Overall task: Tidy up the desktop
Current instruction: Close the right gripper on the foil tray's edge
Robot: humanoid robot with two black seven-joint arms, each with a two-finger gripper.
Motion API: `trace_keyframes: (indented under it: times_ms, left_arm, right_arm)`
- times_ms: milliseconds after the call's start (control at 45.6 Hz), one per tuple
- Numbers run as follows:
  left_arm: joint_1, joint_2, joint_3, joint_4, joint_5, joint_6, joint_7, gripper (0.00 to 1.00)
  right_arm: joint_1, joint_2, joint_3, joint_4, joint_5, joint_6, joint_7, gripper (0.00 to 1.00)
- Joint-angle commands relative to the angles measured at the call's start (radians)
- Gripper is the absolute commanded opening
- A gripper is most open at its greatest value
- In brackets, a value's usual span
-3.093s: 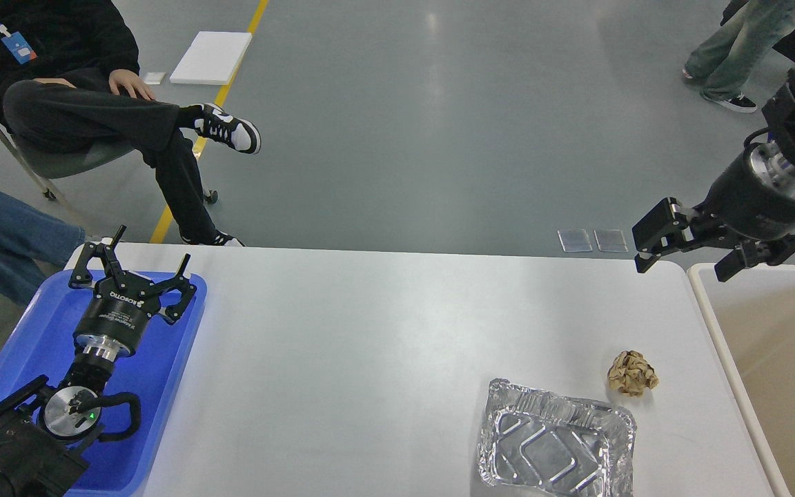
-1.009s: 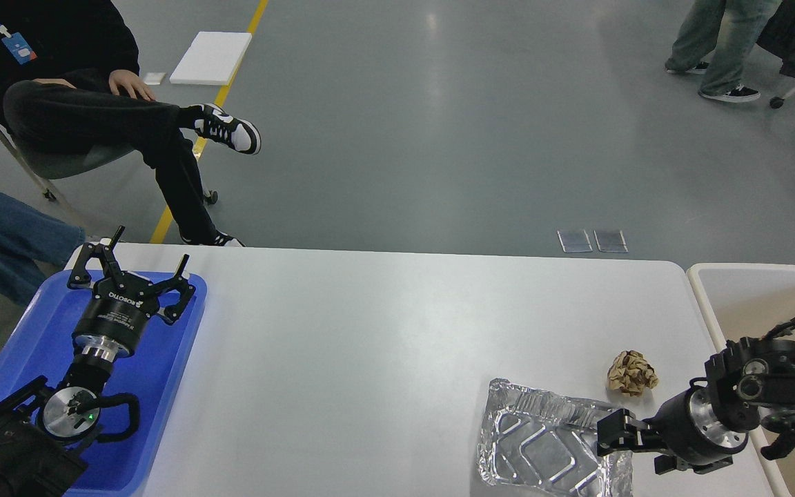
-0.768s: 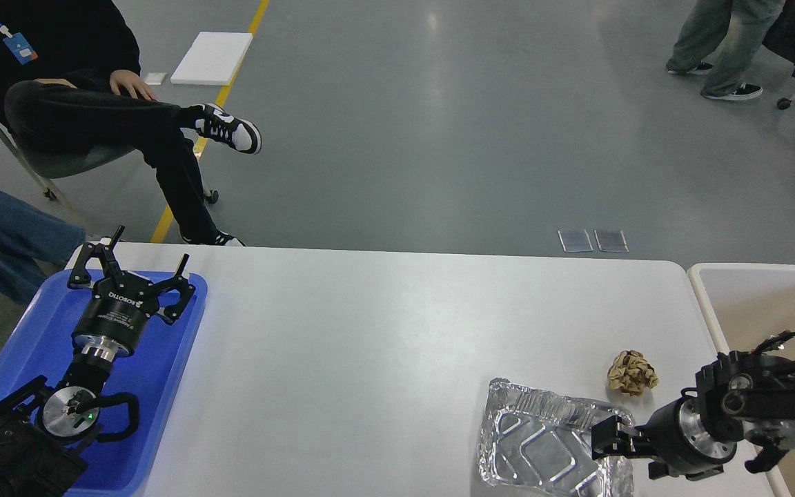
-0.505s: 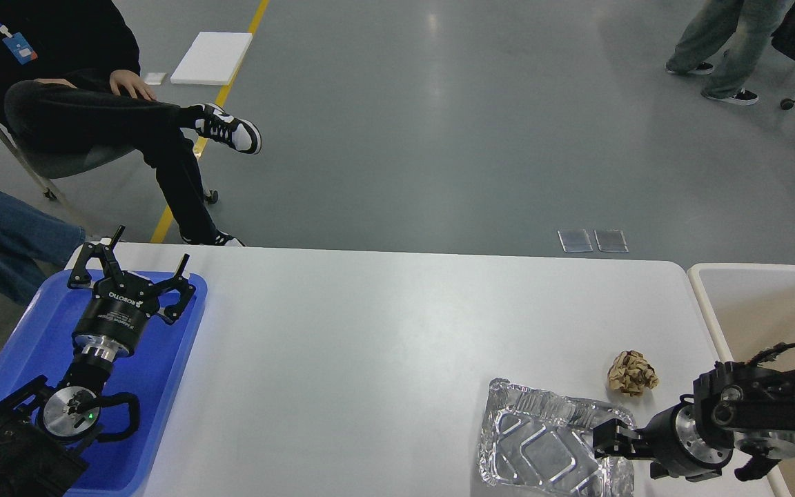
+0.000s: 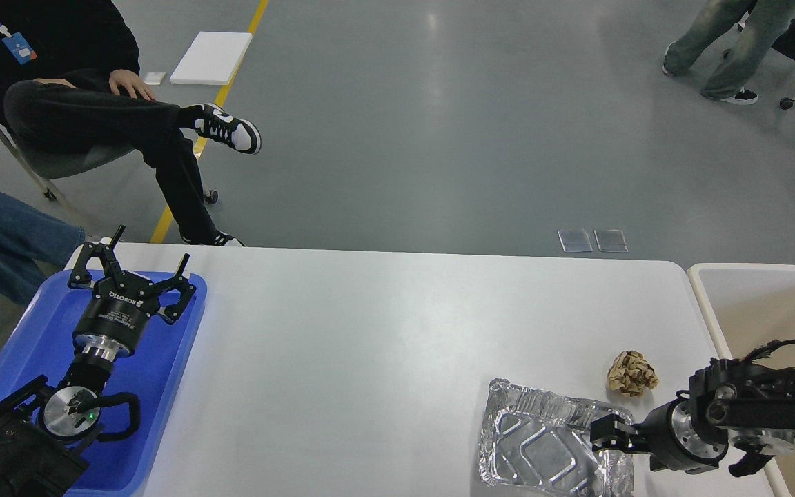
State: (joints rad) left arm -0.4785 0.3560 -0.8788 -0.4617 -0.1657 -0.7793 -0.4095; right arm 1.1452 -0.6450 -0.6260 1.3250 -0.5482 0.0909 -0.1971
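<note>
Across the lower half of the head view lies the tabletop (image 5: pixel 370 345), white, rounded at the corners, its long axis running from 9 o'clock to 3 o'clock. At its 9 o'clock end sits a blue tray (image 5: pixel 32 331); above that tray the left gripper (image 5: pixel 134 273) hangs with its fingers (image 5: pixel 182 266) spread wide, holding nothing and pointing toward 12 o'clock. At the 5 o'clock corner rests a foil tray (image 5: pixel 542 442), and a crumpled brown paper ball (image 5: pixel 632 373) lies just beside its far right corner. The right gripper (image 5: pixel 608 436) points nearly straight down at the foil tray's right rim; whether its fingers grip that rim cannot be told. A beige bin (image 5: pixel 715 297) stands against the 3 o'clock edge.
</note>
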Motion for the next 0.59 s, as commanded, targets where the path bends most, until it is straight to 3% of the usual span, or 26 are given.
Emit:
trace_keyframes:
  times_ms: [0, 110, 241, 570]
  left_arm:
    - [0.0, 0.0, 0.0, 0.0, 0.0, 0.0, 0.0, 0.99]
    - [0.0, 0.0, 0.0, 0.0, 0.0, 0.0, 0.001, 0.99]
    - [0.0, 0.0, 0.0, 0.0, 0.0, 0.0, 0.001, 0.99]
    - [0.0, 0.0, 0.0, 0.0, 0.0, 0.0, 0.0, 0.99]
  right_arm:
    - [0.004, 0.005, -0.037, 0.003, -0.01, 0.004, -0.002, 0.38]
    - [0.002, 0.013, -0.066, 0.02, -0.027, 0.021, -0.002, 0.0]
    - [-0.001, 0.027, -0.063, 0.034, -0.027, 0.115, -0.005, 0.0]
    - [0.004, 0.022, -0.041, 0.025, 0.02, 0.053, -0.008, 0.0]
